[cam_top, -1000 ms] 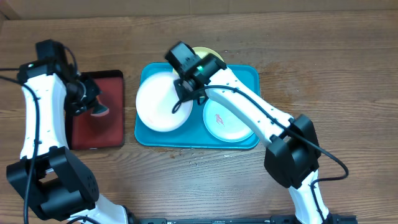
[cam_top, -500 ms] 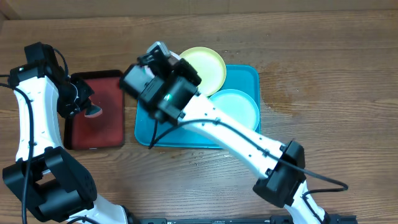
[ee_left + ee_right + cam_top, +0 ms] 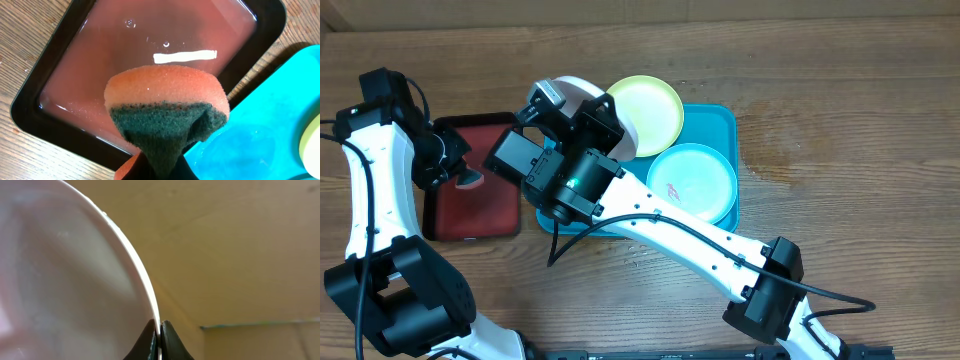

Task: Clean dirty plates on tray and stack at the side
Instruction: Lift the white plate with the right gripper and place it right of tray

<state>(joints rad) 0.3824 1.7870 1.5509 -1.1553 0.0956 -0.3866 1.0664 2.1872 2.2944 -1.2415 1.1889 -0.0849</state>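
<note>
The blue tray (image 3: 725, 125) lies on the wooden table (image 3: 840, 120). Its long side runs from 9 o'clock to 3 o'clock.

The pale mint plate (image 3: 705, 170) lies flat in the tray, on the 3 o'clock side. It has a small red smear (image 3: 672, 190) on it. The yellow-green plate (image 3: 650, 105) sits at the tray's 12 o'clock edge and hangs over the rim.

The right gripper (image 3: 160, 330) is pinched tight on the rim of the white plate (image 3: 65, 280). It holds the plate up in the air, tipped, over the tray's 10 o'clock corner.

The dark red tray (image 3: 485, 215) lies at 9 o'clock from the blue one. Its long side runs from 12 to 6 o'clock, and its floor looks wet and shiny. The left gripper (image 3: 450, 165) is squeezed shut on an orange and green sponge (image 3: 167, 95), held above the red tray with the orange side pointing away from the gripper.
</note>
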